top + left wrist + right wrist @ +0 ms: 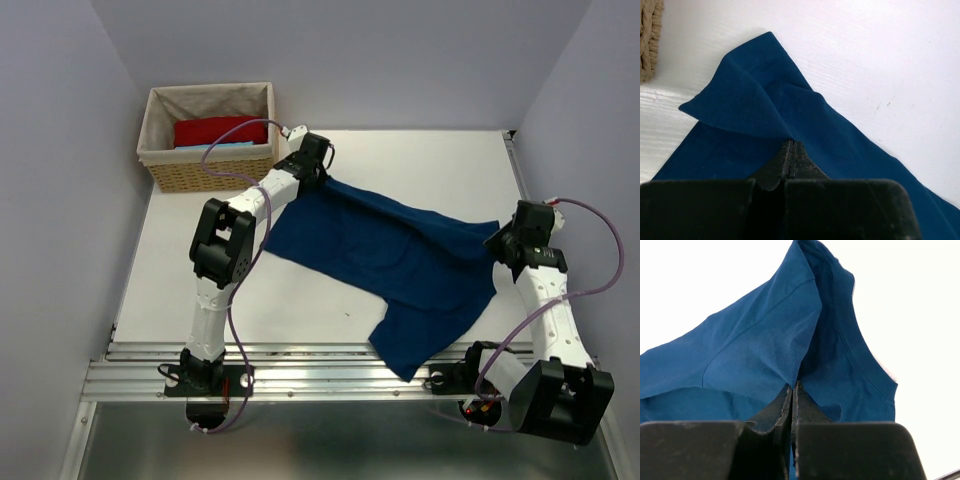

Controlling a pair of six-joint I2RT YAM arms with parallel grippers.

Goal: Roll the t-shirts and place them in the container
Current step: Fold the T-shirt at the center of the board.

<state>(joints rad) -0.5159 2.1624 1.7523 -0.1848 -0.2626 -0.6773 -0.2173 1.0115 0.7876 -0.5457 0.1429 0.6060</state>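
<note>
Left gripper [791,145]: clamped tight on the navy t-shirt [390,265], at its far edge beside the wicker basket [200,178].
Right gripper [794,386]: pinched closed on cloth beside a curved seam.
Shirt: rumpled across the white table [430,160], with one end at the near edge.
Do it well: draw both pinches apart evenly, low over the table, to flatten the shirt before rolling.

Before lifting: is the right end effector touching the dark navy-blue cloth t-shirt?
Touching. Right wrist view: right end effector pinches a fold of the navy-blue t-shirt.

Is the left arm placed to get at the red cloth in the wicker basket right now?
Probably not yet. The left end effector sits right beside the basket, whose open top leaves the red cloth exposed, but it is shut on a corner of the navy shirt.
</note>
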